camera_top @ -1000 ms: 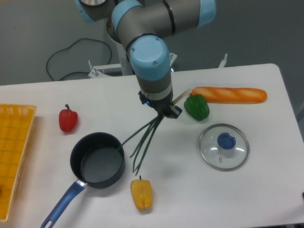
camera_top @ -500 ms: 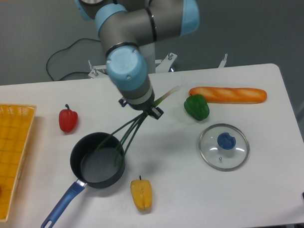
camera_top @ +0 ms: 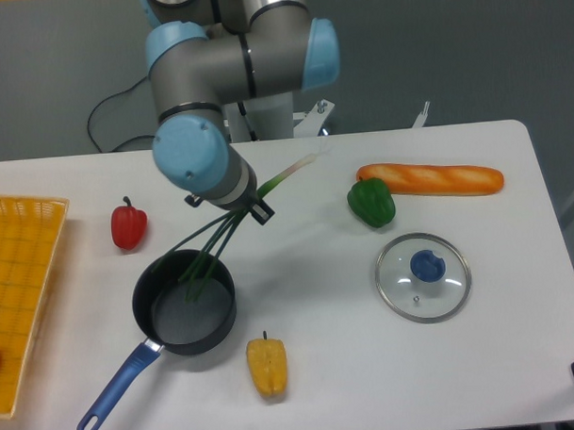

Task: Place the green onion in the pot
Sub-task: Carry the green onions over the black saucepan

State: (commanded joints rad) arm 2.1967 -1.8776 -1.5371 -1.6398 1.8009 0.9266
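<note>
The two-finger claw [camera_top: 251,209] is clenched on the long thin green onion [camera_top: 222,238] near its pale base and has carried it to the left in the last second, from beside the chunky green bell pepper [camera_top: 371,202] to above the small dark saucepan with blue handle [camera_top: 183,303]. The dark leaf tips now hang inside the pot rim, so I judge the release is close. The onion's long axis runs diagonally, white end up-right, leaves down-left

On the tabletop [camera_top: 518,339]: a red pepper [camera_top: 129,226], yellow pepper [camera_top: 267,366], green pepper [camera_top: 371,202], baguette [camera_top: 432,179], glass lid [camera_top: 422,275], and yellow basket [camera_top: 19,290].
</note>
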